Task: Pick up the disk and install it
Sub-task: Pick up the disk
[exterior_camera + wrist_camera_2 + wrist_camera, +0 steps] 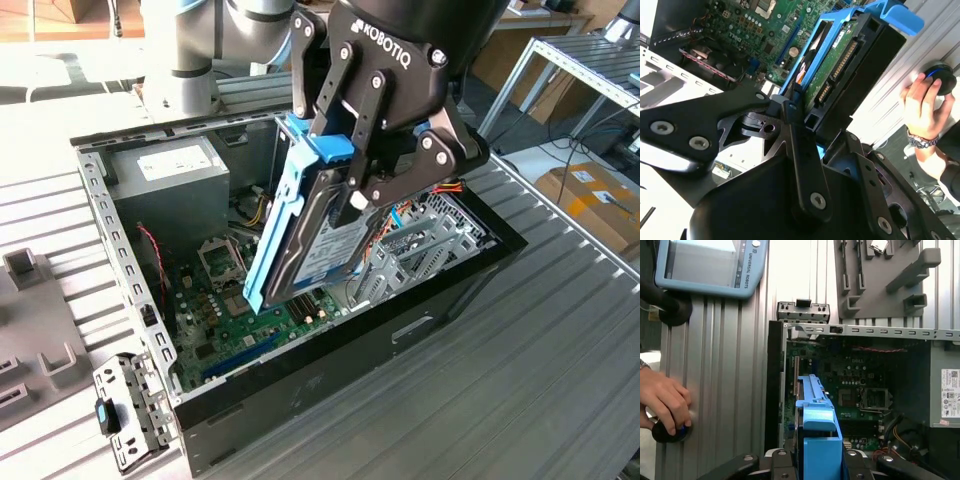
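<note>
Starting with the worktop [560, 330]: ribbed grey metal, everything's parked on it.
Computer case [330, 370]: open tower lying on its side, lid off, guts on show.
Motherboard [225, 325]: green board flat on the case floor.
Power supply [165, 175]: grey box at one end of the case, well apart from the disk.
Teach pendant [710, 265]: blue-edged screen lying on the worktop beside the case.
Hand [375, 185]: black two-finger unit, pinching the disk by its flat faces, one finger on each side.
Disk [320, 245]: dark drive in bright blue rails, up in the air over the open case. It's tilted steeply, with the lower end dipping toward the motherboard. Can't tell if it touches anything down there.
Person [662, 397]: bracelet on the wrist, reaching onto the worktop just outside the case.
Knob [667, 432]: small, dark and round with a blue centre, under the person's fingertips.
</note>
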Motion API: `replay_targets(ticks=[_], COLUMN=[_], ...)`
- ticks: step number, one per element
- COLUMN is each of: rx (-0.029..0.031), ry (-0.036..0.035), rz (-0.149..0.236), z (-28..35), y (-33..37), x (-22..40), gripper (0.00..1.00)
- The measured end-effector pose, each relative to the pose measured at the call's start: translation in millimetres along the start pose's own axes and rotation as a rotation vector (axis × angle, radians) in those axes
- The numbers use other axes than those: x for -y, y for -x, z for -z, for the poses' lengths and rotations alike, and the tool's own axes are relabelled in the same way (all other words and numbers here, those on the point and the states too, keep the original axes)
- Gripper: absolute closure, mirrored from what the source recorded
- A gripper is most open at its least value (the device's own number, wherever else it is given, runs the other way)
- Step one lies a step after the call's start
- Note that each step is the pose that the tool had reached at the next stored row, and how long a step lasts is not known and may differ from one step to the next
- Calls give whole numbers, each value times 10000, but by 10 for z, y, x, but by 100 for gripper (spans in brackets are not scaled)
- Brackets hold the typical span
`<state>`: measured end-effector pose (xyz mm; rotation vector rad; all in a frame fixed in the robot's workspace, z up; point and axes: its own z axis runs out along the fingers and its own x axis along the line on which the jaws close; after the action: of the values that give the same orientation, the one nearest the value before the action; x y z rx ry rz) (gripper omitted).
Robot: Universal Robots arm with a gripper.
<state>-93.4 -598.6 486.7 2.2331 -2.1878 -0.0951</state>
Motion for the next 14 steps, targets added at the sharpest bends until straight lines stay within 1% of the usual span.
replay_targets(ticks=[5, 9, 11, 13, 14], rx=[2, 1, 1, 1, 1], ry=[0, -1, 0, -1, -1], rz=[0, 0, 0, 0, -1], z=[0, 2, 3, 3, 4], y=[-6, -11, -13, -15, -16], x=[72, 173, 201, 250, 285], gripper=[64, 64, 64, 64, 64])
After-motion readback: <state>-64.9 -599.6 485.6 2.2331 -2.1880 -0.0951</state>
